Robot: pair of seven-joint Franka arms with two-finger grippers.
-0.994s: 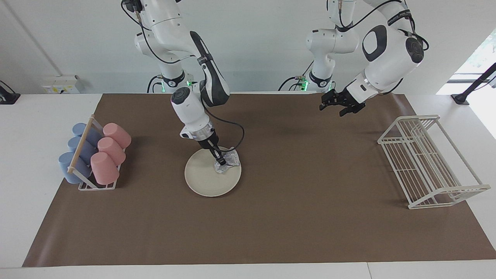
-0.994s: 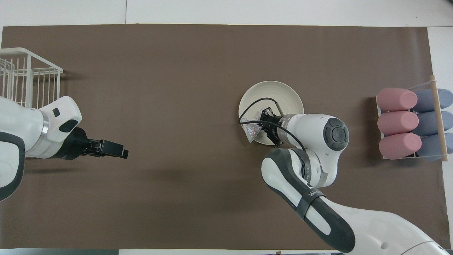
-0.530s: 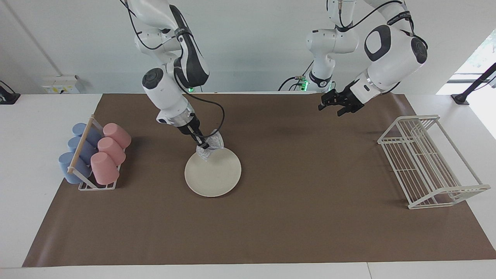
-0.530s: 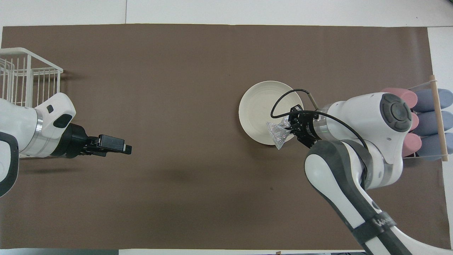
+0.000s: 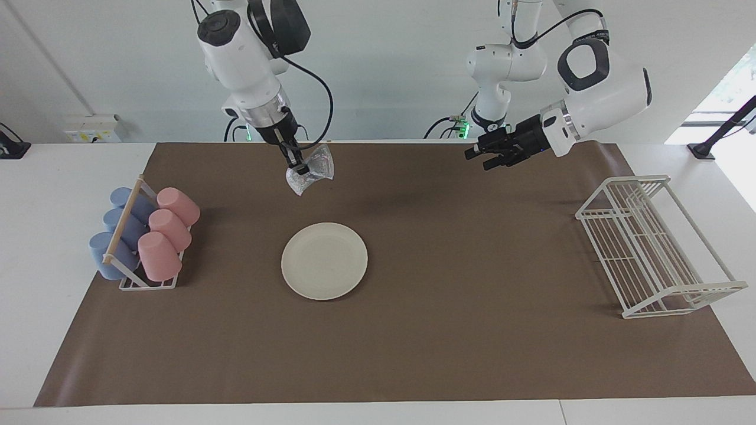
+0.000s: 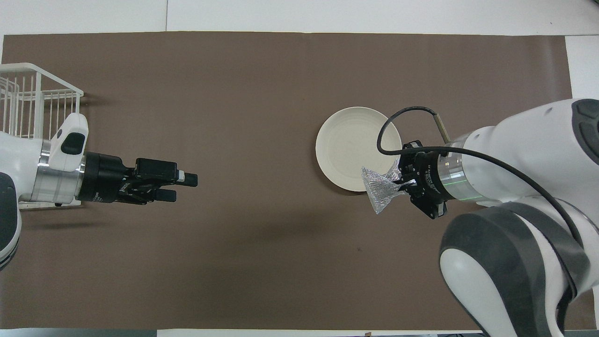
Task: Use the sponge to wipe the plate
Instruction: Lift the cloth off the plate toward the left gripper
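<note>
A brown mat (image 5: 413, 354) covers the white table (image 5: 35, 248), bearing the plate (image 5: 324, 261), cup rack (image 5: 144, 282) and wire rack (image 5: 649, 248).

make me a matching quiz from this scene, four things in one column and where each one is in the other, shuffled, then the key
Things:
1. plate
2. sponge
3. cups
4. wire rack

Places:
A. in the right claw, up in the air
B. lying in a holder, right arm's end
C. flat on the brown mat, bare
D. left arm's end, nothing in it

Pairs: 1-C, 2-A, 3-B, 4-D
</note>
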